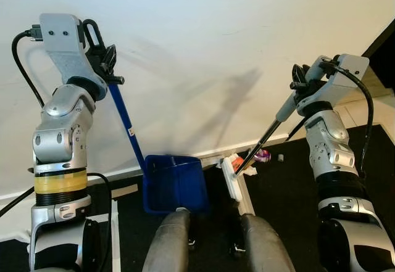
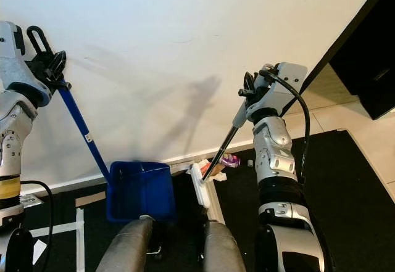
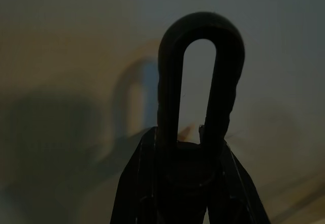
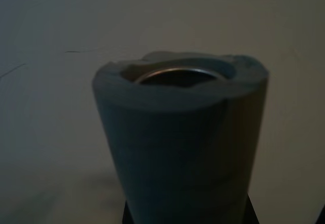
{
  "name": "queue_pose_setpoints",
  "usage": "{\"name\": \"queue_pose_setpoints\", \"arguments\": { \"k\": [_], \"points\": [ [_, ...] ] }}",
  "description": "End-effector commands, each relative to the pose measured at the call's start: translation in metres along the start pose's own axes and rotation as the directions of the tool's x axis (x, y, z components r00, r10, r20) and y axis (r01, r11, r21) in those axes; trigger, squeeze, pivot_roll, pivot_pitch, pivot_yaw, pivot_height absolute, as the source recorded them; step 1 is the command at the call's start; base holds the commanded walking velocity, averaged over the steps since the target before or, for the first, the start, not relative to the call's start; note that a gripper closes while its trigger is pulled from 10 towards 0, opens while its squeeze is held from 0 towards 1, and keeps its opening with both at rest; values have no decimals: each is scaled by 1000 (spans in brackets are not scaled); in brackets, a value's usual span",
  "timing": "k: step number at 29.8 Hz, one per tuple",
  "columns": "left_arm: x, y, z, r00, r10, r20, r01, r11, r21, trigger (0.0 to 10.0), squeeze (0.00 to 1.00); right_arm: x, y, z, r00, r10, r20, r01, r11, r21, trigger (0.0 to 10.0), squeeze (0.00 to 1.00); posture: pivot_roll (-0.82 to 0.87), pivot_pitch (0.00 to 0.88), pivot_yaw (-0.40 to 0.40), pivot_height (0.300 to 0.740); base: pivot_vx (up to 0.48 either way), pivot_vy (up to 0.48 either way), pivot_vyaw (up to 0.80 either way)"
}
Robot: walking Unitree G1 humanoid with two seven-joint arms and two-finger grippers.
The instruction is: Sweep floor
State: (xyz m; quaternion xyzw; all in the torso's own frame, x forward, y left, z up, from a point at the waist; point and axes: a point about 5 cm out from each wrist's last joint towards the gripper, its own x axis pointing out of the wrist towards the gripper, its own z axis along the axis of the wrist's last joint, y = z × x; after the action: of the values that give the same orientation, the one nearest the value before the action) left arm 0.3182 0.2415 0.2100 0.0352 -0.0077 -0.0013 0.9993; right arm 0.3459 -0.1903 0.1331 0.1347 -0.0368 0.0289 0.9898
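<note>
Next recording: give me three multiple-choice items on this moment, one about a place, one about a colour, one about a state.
1. Where does the dustpan sit?
A. on the floor by the wall
B. on a table
C. raised at head height

2. What colour is the dustpan's pan?
A. red
B. blue
C. yellow

3. What is the right gripper doing?
A. hanging open
B. gripping the broom handle
C. holding a cup

Answers: 1 A, its pan rests on the floor at the baseboard, its long handle held by the left gripper. 2 B, pan and handle are blue. 3 B, the fingers close around the grey grip, with the broom head down by some litter.
</note>
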Motion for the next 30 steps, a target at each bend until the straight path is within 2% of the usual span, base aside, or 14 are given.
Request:
{"name": "queue_pose_setpoints", "arguments": {
  "k": [1,4,6,9,15,17,19,22,25,26,30],
  "points": [
    [-3,8,-11,998,24,-54,-21,998,53,10000,0,0,1,4,1000,11,14,-11,1000,-9,10000,0,28,93,13,740,0,0,0],
    [-6,12,-20,996,39,-84,-34,998,54,10000,0,0,1,4,1000,10,15,-10,1000,-9,10000,0,25,95,17,740,0,0,0],
    [-13,22,-43,985,76,-153,-67,996,58,10000,0,-2,0,4,1000,7,15,-7,1000,-9,10000,0,28,96,20,740,0,0,0],
    [-20,31,-58,973,101,-207,-92,994,54,10000,0,-2,0,3,1000,5,14,-5,1000,-9,10000,0,26,97,20,740,0,0,0],
    [-28,43,-69,959,114,-259,-105,993,49,10000,0,-2,0,3,1000,8,14,-8,1000,-8,10000,0,26,97,20,740,0,0,0],
    [-31,54,-73,947,170,-273,-151,985,89,10000,0,-2,1,3,1000,10,13,-10,1000,-6,10000,0,35,99,20,740,0,0,0],
    [-33,65,-76,932,241,-271,-206,967,151,10000,0,-1,2,3,1000,11,13,-11,1000,-5,10000,0,35,99,20,740,0,0,0],
    [-35,70,-76,930,278,-241,-243,956,164,10000,0,-2,2,3,1000,12,13,-11,1000,-4,10000,0,34,101,21,740,0,0,0],
    [-37,72,-77,939,285,-194,-266,957,119,10000,0,-2,2,2,1000,11,13,-11,1000,-3,10000,0,32,103,21,740,0,0,0],
    [-41,72,-80,943,279,-181,-268,960,81,10000,0,-3,2,2,1000,10,13,-10,1000,-3,10000,0,32,103,21,740,0,0,0],
    [-45,72,-81,948,284,-142,-278,959,63,10000,0,-4,1,2,1000,9,13,-9,1000,-5,10000,0,26,108,18,740,0,0,0]
  ]
}}
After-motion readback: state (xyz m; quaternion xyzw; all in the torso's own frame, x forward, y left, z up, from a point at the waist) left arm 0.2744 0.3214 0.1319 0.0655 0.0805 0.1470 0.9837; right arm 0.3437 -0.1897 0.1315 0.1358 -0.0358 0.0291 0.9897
